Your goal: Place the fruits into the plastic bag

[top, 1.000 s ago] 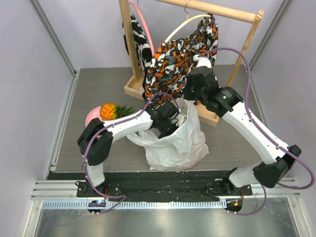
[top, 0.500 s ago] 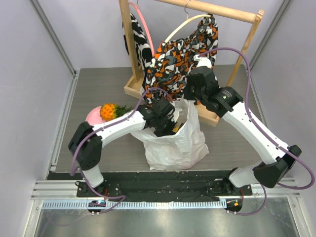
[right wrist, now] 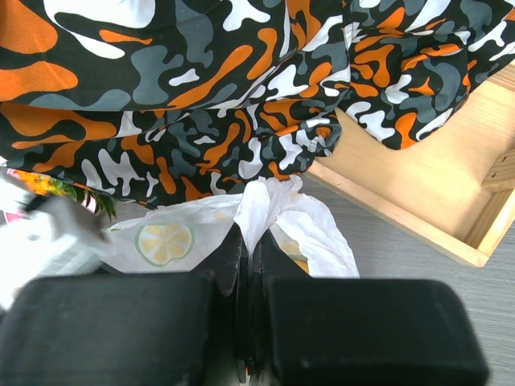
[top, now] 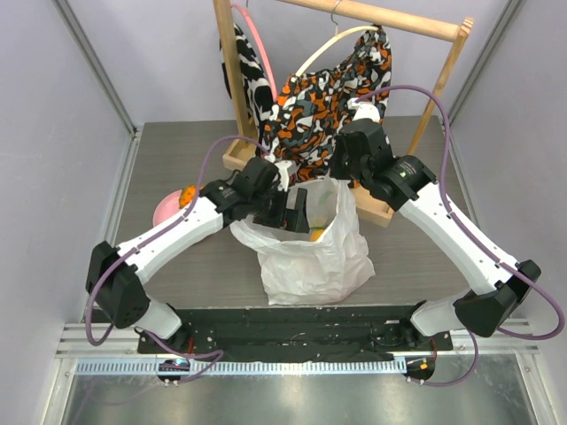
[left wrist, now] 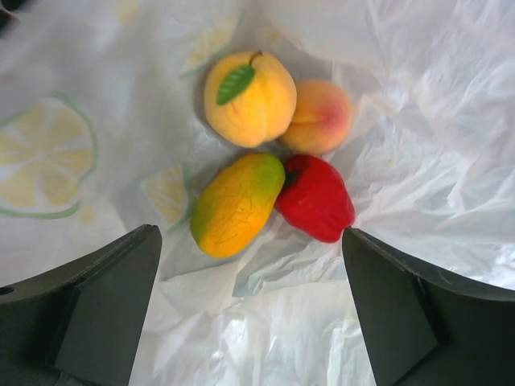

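Pinching far rim of plastic bag (top: 312, 258) in right gripper (right wrist: 245, 240), propping mouth; hovering left gripper (left wrist: 248, 241), fully spread, empty, above bagged fruits (left wrist: 235, 205).

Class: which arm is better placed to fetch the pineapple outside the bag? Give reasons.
Left. The left fingers are open, empty, nearer the pineapple; the right fingers are shut on the bag.

We note plastic bag (top: 310, 261) mid-bench (top: 204, 274); four fruits (left wrist: 236, 204) bunched inside, touching. Pineapple (top: 187, 195) on plate (top: 165, 212), left of bag. Cloth (top: 328, 106) on rack (top: 232, 159) behind bag.
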Motion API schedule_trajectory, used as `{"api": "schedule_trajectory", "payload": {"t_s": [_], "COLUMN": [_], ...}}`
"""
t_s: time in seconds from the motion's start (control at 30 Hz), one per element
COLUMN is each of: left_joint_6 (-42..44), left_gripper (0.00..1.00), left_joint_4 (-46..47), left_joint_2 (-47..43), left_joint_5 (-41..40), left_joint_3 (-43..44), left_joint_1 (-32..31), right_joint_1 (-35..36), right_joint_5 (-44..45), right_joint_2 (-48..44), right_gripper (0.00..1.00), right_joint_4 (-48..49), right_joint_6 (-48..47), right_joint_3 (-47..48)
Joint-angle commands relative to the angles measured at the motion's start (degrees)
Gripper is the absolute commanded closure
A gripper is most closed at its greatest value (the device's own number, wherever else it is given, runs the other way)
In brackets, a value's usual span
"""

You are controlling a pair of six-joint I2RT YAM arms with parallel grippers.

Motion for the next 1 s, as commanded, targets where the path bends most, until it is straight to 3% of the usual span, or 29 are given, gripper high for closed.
{"api": "schedule_trajectory", "payload": {"t_s": [0.0, 0.17, 0.33, 0.6, 0.77, 0.97], "left_joint_6": [-3.3, -8.8, -8.3, -11.8, -20.7, -31.7], "left_gripper": [0.00, 0.00, 0.00, 0.00, 0.00, 0.00], "left_joint_4": [3.7, 8.1, 8.5, 3.3, -6.7, -4.4], "left_joint_2": [-5.4, -9.4, -14.2, -21.5, -20.3, -19.2], "left_joint_5": [-4.2, -3.2, -5.4, -19.0, -25.0, -20.6], "left_joint_3": [3.8, 3.4, 3.9, 4.2, 3.6, -5.7], "left_joint_1": [2.5, 7.4, 10.2, 19.5, 26.4, 31.6], "right_joint_1": [-0.1, -0.1, -0.1, -0.2, -0.2, -0.2], "right_joint_5": [1.2, 1.7, 2.0, 2.4, 2.4, 2.7], "right_joint_2": [-1.9, -2.1, -1.7, -1.0, -0.5, -0.1], "right_gripper": [0.98, 0.98, 0.98, 0.98, 0.98, 0.98], "right_joint_4": [1.1, 1.0, 1.0, 1.0, 1.0, 1.0], "right_joint_6": [0.4, 0.2, -0.2, -0.7, -1.1, -1.3], "right_joint_3": [0.8, 0.8, 1.3, 1.6, 2.1, 2.9]}}
